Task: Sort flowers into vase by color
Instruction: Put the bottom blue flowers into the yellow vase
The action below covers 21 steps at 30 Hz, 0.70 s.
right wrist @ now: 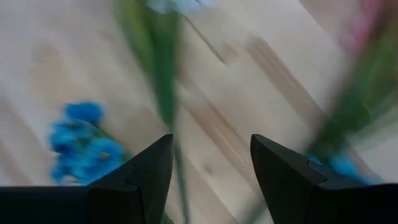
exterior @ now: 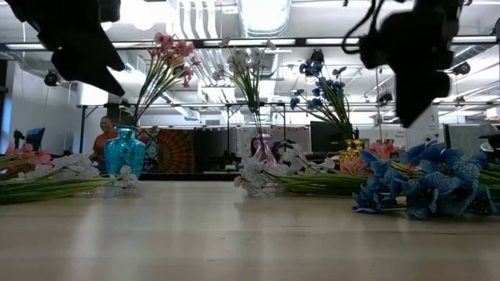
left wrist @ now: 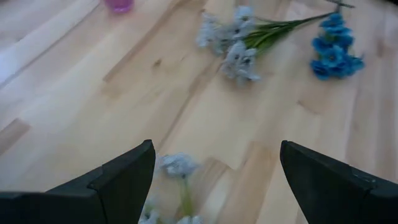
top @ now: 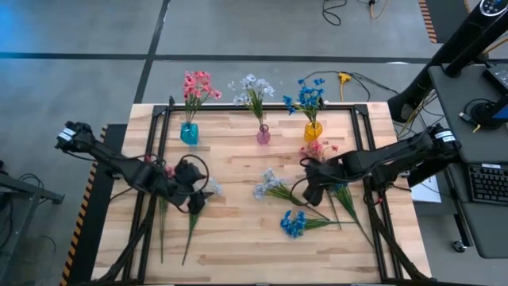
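Three vases stand along the far side: a teal one (top: 189, 133) with pink sprays, a pink one (top: 263, 135) with lavender-white sprays, and a yellow one (top: 313, 131) with blue sprays. Loose sprays lie on the table: pink (top: 167, 170) and white (top: 213, 187) at the left, lavender-white (top: 270, 187) and blue (top: 294, 224) in the middle, and pink (top: 317, 148) near the yellow vase. My left gripper (left wrist: 214, 180) is open above the left white blossoms (left wrist: 177, 165). My right gripper (right wrist: 211, 168) is open above a green stem (right wrist: 163, 81), beside the blue spray (right wrist: 87, 140). Both hang clear of the table.
A black frame (top: 238, 110) runs round the wooden tabletop. Long green stems (top: 190, 234) trail toward the near edge at the left, and others (top: 353, 210) lie under the right arm. Bare wood (top: 238, 238) lies near the front middle. A person (exterior: 103, 136) shows in the room behind.
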Available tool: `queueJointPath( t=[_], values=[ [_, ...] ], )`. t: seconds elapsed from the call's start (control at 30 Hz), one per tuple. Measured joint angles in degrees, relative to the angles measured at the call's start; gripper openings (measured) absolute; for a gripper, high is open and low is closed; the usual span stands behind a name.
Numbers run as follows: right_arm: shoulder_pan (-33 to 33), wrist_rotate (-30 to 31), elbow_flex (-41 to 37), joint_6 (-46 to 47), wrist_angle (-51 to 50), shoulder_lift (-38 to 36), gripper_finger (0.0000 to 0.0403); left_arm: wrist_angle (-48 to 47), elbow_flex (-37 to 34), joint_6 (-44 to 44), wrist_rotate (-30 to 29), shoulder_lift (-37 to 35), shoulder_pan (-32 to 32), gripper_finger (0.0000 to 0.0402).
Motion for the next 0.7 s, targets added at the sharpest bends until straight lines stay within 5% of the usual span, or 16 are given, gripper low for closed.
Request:
queueJointPath(
  t=[0.17, 0.33, 0.7],
  values=[
    [0.02, -0.58, -0.01, 5.96, -10.47, -0.01, 0.0206, 2.32, 0.0, 2.61, -0.05, 2.01, 0.02, 0.0326],
    [0.63, -1.15, -0.02, 6.88, -9.38, 0.0, 0.0206, 2.28, 0.0, 2.72, -0.1, 2.75, 0.02, 0.0326],
    [9.4, -5.83, -0.95, -16.73, 0.11, 0.0, 0.0205, 2.22, 0.0, 3.83, -1.53, 3.57, 0.04, 0.0326]
  ],
)
